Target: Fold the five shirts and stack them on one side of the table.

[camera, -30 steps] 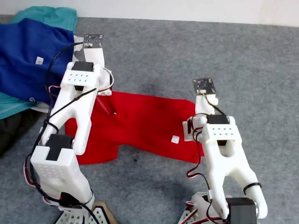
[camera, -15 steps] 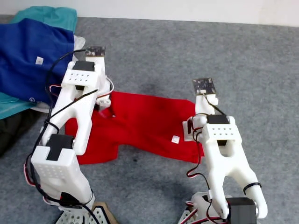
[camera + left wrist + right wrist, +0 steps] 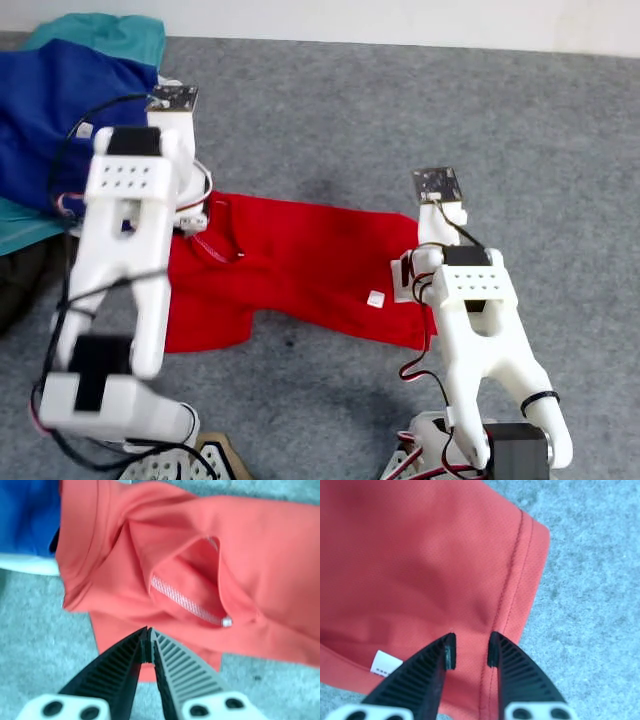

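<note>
Nearby, blue shirt (image 3: 50,110) over teal shirt (image 3: 110,35).

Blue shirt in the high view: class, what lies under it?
A teal shirt shows past the blue shirt's far and near edges, so it lies beneath. How far it runs, and anything else below, is covered.

red shirt (image 3: 300,262) — 1 | blue shirt (image 3: 45,110) — 1 | teal shirt (image 3: 110,30) — 1 | arms (image 3: 128,230) (image 3: 482,320) — 2

red shirt (image 3: 300,265): spread, rumpled, centre | blue shirt (image 3: 50,120): heaped on teal shirt (image 3: 110,35), far-left corner
</note>
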You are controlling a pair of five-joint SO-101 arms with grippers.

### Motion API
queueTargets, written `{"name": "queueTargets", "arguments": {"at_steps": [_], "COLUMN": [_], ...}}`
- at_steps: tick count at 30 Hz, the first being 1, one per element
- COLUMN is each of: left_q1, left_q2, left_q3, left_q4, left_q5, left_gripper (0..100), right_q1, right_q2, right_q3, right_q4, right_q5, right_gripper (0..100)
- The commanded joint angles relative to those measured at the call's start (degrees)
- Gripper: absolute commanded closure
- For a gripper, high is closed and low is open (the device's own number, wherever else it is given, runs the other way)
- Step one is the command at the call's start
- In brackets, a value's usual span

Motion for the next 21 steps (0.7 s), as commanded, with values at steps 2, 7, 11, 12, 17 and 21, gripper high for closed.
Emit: {"name": "queueTargets", "arguments": {"at_steps": [2, 7, 11, 12, 17, 21], "left_q1": [-0.22, -4.18, -4.0, -4.0, -3.21, -1.27], "left_q2": [-9.89, -9.54, -4.18, -2.07, 4.88, 4.97], "left_q3": [16.22, 26.68, 25.63, 24.4, 17.19, 14.81], "left_q4": [-7.91, -22.86, -26.9, -27.43, -27.08, -26.64], "left_q5": [-0.7, -0.62, -0.53, -0.35, -0.26, -0.26], "left_gripper": [99, 99, 99, 99, 99, 99], "right_q1": [-0.66, -0.66, -0.66, -0.66, -0.66, -0.66], "right_q2": [-1.36, -1.36, -1.36, -1.36, -1.36, -1.36], "right_q3": [-0.13, -0.13, -0.13, -0.13, -0.13, -0.13], "right_q4": [-0.92, -0.92, -0.92, -0.92, -0.92, -0.92], "right_q5": [0.7, 0.7, 0.7, 0.7, 0.7, 0.7], "right_gripper": [88.2, 88.2, 88.2, 88.2, 88.2, 88.2]}}
